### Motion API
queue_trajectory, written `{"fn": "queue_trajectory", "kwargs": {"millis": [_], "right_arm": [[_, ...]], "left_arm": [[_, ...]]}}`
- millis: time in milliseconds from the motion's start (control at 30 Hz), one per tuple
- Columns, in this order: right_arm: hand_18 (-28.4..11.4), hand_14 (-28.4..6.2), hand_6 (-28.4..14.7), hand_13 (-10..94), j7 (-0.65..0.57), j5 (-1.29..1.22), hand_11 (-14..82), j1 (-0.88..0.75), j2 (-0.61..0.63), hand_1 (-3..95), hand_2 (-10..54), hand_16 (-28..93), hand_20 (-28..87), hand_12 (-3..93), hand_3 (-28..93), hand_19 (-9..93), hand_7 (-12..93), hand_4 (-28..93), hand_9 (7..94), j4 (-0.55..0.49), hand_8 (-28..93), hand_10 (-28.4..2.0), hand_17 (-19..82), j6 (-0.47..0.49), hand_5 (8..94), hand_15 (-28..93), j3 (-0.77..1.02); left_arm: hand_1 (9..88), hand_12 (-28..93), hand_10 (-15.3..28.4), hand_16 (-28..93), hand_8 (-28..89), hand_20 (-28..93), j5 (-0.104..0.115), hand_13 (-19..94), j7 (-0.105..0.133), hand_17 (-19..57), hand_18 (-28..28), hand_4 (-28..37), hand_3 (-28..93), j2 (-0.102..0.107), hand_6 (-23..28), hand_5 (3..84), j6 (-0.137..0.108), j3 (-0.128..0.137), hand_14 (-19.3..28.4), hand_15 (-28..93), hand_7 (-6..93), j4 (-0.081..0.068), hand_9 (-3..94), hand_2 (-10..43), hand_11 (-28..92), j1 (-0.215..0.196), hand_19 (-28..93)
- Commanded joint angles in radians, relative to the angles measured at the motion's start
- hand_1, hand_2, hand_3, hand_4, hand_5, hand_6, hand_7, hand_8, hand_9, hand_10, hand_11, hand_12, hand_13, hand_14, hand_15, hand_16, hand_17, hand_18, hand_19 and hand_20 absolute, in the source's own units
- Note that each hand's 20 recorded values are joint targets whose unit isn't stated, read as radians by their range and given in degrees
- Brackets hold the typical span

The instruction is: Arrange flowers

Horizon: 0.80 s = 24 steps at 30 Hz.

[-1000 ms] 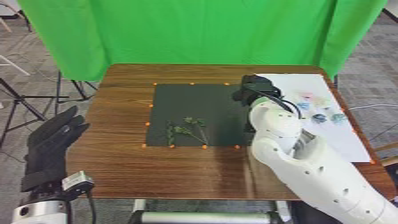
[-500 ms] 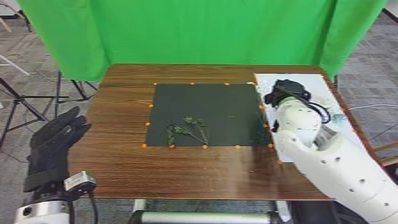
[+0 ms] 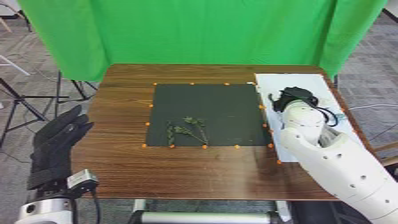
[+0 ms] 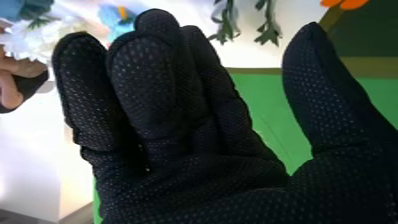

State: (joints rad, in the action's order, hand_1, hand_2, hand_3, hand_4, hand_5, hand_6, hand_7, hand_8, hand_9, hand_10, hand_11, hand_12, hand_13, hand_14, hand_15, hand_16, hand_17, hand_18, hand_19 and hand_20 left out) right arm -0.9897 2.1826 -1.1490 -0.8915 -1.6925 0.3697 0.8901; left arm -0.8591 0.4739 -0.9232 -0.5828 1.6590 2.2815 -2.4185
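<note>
Dark mat (image 3: 240,110): one, laid flat on the desk (image 3: 115,175), which is brown, wood-grained.
Orange markers (image 3: 205,146): several, small, spaced along the mat's edges.
Sprigs (image 3: 185,131): green, thin-stemmed, a loose group lying on the mat, toward its near left part; apart from both hands.
White sheet (image 3: 289,78): one, on the desk, just beside the mat's right edge.
Right hand (image 3: 298,96): black fabric glove, above the white sheet, to the right of the mat; open, fingers partly curled, thumb spread well away, nothing gripped.
Flowers, right wrist view: white bloom (image 4: 44,37) and blue bloom (image 4: 117,20) with an orange centre, both past the fingertips; two leafy green stems (image 4: 269,25) against a white surface near the mat's corner.
Left hand (image 3: 60,137): black fabric glove, left of the mat and well apart from it, off the desk's left edge; open, fingers extended, nothing gripped.
Curtain (image 3: 213,35): bright green, hung beyond the mat's far side, behind the desk.
</note>
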Motion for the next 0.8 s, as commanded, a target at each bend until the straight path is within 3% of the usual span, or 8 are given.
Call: {"fn": "queue_trajectory", "kwargs": {"millis": [33,167,567,600,800], "right_arm": [[-18.0,-13.7,-14.8,69,-0.009,0.006,33.8,-0.009,-0.014,27.2,4.3,18,-18,20.3,73,93,13,-20,63.9,0.009,-7,-22.8,52,0.016,63.0,70,-0.011],[-18.1,-13.7,-14.6,69,-0.012,0.005,33.8,-0.01,-0.019,27.6,4.1,17,-18,20.3,73,93,13,-20,63.9,0.017,-7,-22.8,52,0.026,63.1,70,-0.017],[-17.9,-13.1,-13.6,69,-0.013,0.015,34.6,0.001,-0.02,29.4,3.3,17,-17,20.2,74,93,14,-20,64.9,0.048,-7,-21.7,53,0.006,63.9,70,-0.051],[-17.8,-13.0,-13.4,69,-0.012,0.014,34.7,0.003,-0.018,29.6,3.3,17,-17,20.2,74,93,15,-20,65.0,0.05,-7,-21.6,53,-0.007,64.0,70,-0.057],[-17.2,-11.1,-10.1,72,-0.01,0.041,36.7,0.013,-0.017,34.2,4.0,17,-15,20.5,74,93,19,-22,68.8,0.067,-8,-19.5,54,-0.039,66.5,70,-0.092]], "left_arm": [[26.0,6,19.5,-17,-11,2,0.0,23,-0.006,-9.1,21.0,-19.1,84,-0.01,10.5,40.0,0.006,-0.003,26.5,63,15.9,-0.004,34.0,6.0,36,-0.004,59],[26.0,6,19.6,-17,-11,2,0.01,23,-0.003,-9.2,21.0,-19.1,84,0.001,10.4,40.0,0.0,-0.009,26.5,63,15.9,-0.004,34.0,6.0,36,0.0,59],[26.2,6,19.6,-17,-11,2,0.004,23,-0.01,-9.1,21.0,-19.2,83,-0.009,10.5,40.0,0.011,-0.009,26.5,63,15.9,-0.008,34.0,6.1,36,0.007,59],[26.2,6,19.6,-17,-11,2,0.012,23,-0.005,-9.1,21.0,-19.2,83,0.0,10.5,40.0,0.005,-0.012,26.5,63,16.0,-0.008,34.0,6.2,36,0.008,59],[26.2,6,19.5,-17,-11,2,0.005,23,-0.013,-9.2,21.0,-19.2,83,-0.005,10.5,40.0,0.01,-0.01,26.5,63,16.0,-0.008,33.9,6.3,36,0.013,59]]}}
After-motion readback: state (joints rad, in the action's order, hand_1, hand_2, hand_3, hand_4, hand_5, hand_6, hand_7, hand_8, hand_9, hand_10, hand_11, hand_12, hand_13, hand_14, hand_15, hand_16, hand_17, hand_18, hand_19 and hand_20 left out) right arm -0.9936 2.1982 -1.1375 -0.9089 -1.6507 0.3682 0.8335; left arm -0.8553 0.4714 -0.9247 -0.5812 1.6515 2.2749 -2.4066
